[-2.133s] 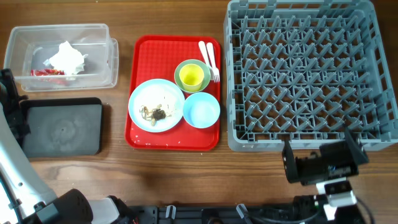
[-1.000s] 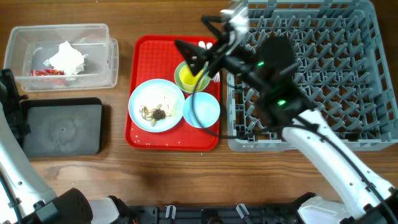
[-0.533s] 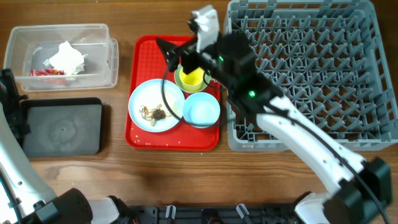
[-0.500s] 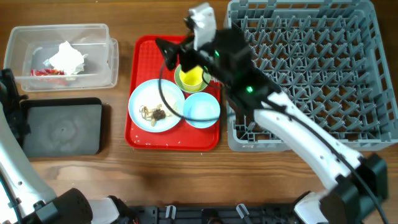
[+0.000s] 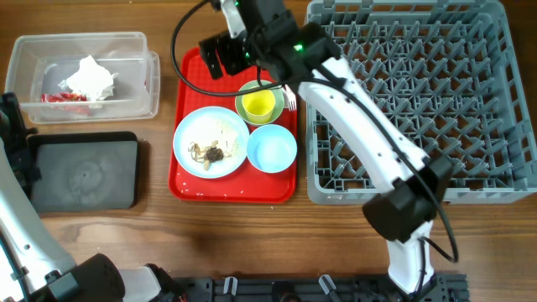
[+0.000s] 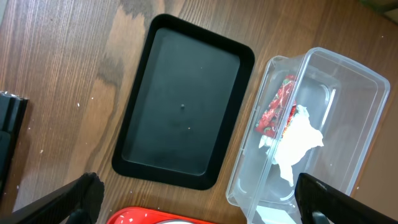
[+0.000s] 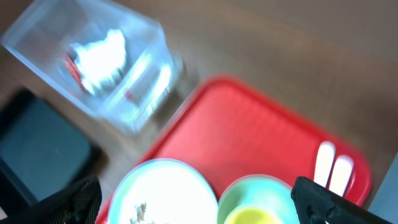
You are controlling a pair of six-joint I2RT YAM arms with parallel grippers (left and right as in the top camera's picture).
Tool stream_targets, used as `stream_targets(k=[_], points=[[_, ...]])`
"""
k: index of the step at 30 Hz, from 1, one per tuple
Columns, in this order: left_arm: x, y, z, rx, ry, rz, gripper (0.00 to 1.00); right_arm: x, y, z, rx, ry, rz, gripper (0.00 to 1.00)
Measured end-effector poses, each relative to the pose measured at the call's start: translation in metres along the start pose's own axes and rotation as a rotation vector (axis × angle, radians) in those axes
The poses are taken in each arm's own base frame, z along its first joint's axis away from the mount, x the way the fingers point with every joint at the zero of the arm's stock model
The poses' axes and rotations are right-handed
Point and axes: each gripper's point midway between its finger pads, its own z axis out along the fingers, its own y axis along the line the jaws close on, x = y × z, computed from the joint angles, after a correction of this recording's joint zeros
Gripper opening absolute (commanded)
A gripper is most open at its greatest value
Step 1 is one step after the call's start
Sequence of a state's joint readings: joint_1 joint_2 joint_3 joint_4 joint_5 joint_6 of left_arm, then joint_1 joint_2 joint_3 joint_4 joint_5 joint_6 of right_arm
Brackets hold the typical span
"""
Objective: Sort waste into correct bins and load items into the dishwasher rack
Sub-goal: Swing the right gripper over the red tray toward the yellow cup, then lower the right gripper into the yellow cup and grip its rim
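Observation:
The crumpled white napkin (image 5: pixel 88 77) and red wrapper (image 5: pixel 63 97) lie in the clear tub (image 5: pixel 134 50). The black tray (image 5: pixel 82 172) holds nothing. On the red tray (image 5: pixel 235 189) a light blue plate (image 5: pixel 225 126) carries brown food scraps (image 5: pixel 208 152). The yellow cup (image 5: pixel 258 104) stands in the pale green bowl (image 5: pixel 242 94), beside the light blue bowl (image 5: pixel 271 148). White cutlery (image 5: pixel 289 96) is partly hidden by my right arm. My right gripper (image 5: pixel 220 57) is open above the tray's far left; its view (image 7: pixel 202 208) is blurred. My left gripper (image 6: pixel 205 211) is open and holds nothing.
The grey dishwasher rack (image 5: pixel 411 101) fills the right side, with no items in it. My right arm reaches over the rack's left edge. My left arm (image 5: pixel 13 126) stands at the table's left edge beside the black tray (image 6: pixel 180 99) and the tub (image 6: pixel 323 124).
My right arm has swung from the near right corner across the rack to above the red tray's far left part. The left arm and all objects have not moved.

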State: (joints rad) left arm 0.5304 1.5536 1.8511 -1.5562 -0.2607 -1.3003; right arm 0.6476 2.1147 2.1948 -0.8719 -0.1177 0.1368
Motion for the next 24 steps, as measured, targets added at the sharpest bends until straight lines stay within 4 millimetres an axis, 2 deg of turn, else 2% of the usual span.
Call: stream_targets(k=[4, 6, 7, 9, 13, 16, 20, 24], points=[[0.000, 0.000, 0.000, 0.000, 0.000, 0.000, 1.00, 0.037, -0.007, 0.027, 0.017, 0.137, 0.023, 1.00], [0.000, 0.000, 0.000, 0.000, 0.000, 0.000, 1.00, 0.048, -0.006, 0.035, 0.006, 0.175, 0.028, 0.98], [0.000, 0.000, 0.000, 0.000, 0.000, 0.000, 1.00, 0.050, -0.004, 0.037, -0.005, 0.184, 0.030, 0.89], [0.000, 0.000, 0.000, 0.000, 0.000, 0.000, 1.00, 0.054, 0.003, 0.038, -0.045, 0.199, 0.036, 0.79], [0.000, 0.000, 0.000, 0.000, 0.000, 0.000, 1.00, 0.062, 0.010, 0.036, -0.070, 0.234, 0.061, 0.77], [0.000, 0.000, 0.000, 0.000, 0.000, 0.000, 1.00, 0.070, 0.000, 0.037, -0.004, 0.260, 0.119, 0.75], [0.000, 0.000, 0.000, 0.000, 0.000, 0.000, 1.00, 0.087, -0.011, 0.044, 0.065, 0.298, 0.194, 0.60], [0.000, 0.000, 0.000, 0.000, 0.000, 0.000, 1.00, 0.100, -0.015, 0.049, 0.101, 0.325, 0.271, 0.54]])
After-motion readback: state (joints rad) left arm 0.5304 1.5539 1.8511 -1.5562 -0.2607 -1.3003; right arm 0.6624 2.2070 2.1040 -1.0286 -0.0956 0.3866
